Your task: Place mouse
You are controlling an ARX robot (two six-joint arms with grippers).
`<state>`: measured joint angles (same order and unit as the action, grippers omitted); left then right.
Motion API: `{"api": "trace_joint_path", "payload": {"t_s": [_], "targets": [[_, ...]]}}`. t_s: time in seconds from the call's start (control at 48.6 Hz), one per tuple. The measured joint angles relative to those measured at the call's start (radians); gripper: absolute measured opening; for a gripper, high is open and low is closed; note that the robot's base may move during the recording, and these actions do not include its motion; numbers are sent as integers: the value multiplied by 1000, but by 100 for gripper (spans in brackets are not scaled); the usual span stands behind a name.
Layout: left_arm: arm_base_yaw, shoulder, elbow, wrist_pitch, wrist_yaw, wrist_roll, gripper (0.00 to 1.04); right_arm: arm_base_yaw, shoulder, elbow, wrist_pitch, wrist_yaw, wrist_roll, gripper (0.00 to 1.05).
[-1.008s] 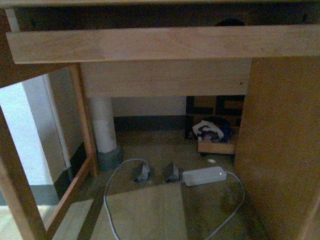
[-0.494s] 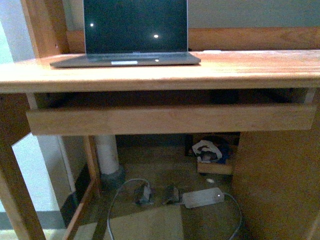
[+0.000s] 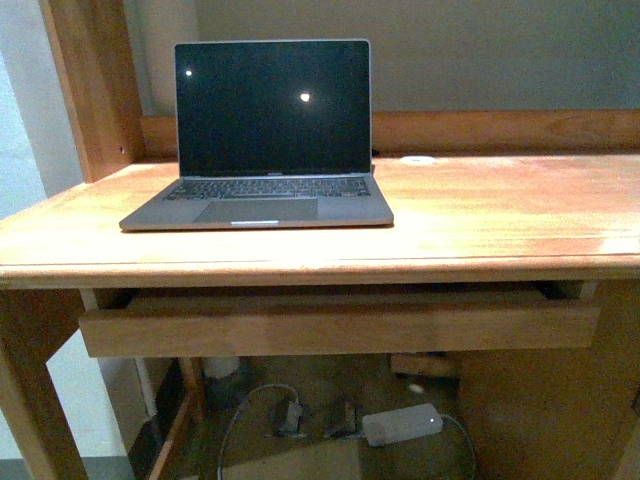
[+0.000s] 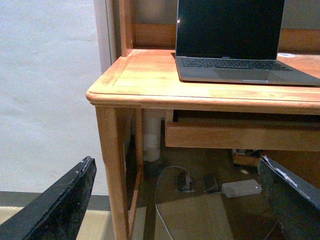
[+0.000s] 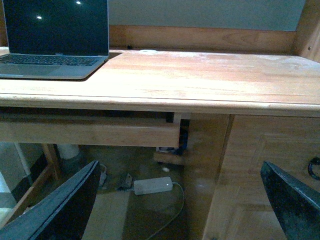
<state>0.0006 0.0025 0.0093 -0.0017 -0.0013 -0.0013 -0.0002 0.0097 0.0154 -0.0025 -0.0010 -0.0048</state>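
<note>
Left claw (image 4: 176,160): fingers (image 4: 60,205) spread wide, nothing between them. Right claw (image 5: 180,165): same, wide open and empty. Both sit short of the counter (image 3: 480,220) and touch nothing.

Mouse: can't be made out for certain in any view. It isn't in either claw, so can't say where it is.

The counter carries an open laptop (image 3: 265,140), screen dark, left of centre. A small white object (image 3: 418,159) lies by the back rail, just right of the laptop. A shallow drawer (image 3: 340,325) under the top sticks out slightly. A power brick (image 3: 400,425) and cables lie on the floor below.

Risks:
- No mouse in either claw, so placing has nothing to work on; pick likely comes first.
- A claw coming up could clip the counter edge or the protruding drawer.
- Setting down too near the laptop could knock it.
</note>
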Motion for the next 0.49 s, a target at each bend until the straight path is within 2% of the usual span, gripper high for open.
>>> {"api": "trace_joint_path", "payload": {"t_s": [0.103,0.165,0.247,0.329,0.412,0.494], "targets": [[-7,24,0,51,-1,-11,98,0,0,0,0,0,0,98],[-31,126,2,194,-9,-49,98,0,0,0,0,0,0,98],[-69,399,10,427,13,-158,98,0,0,0,0,0,0,98],[-77,597,27,578,23,-248,98,0,0,0,0,0,0,98],[-107,989,127,897,30,-460,98,0,0,0,0,0,0,98],[-121,1313,238,1075,40,-651,98,0,0,0,0,0,0,98]]}}
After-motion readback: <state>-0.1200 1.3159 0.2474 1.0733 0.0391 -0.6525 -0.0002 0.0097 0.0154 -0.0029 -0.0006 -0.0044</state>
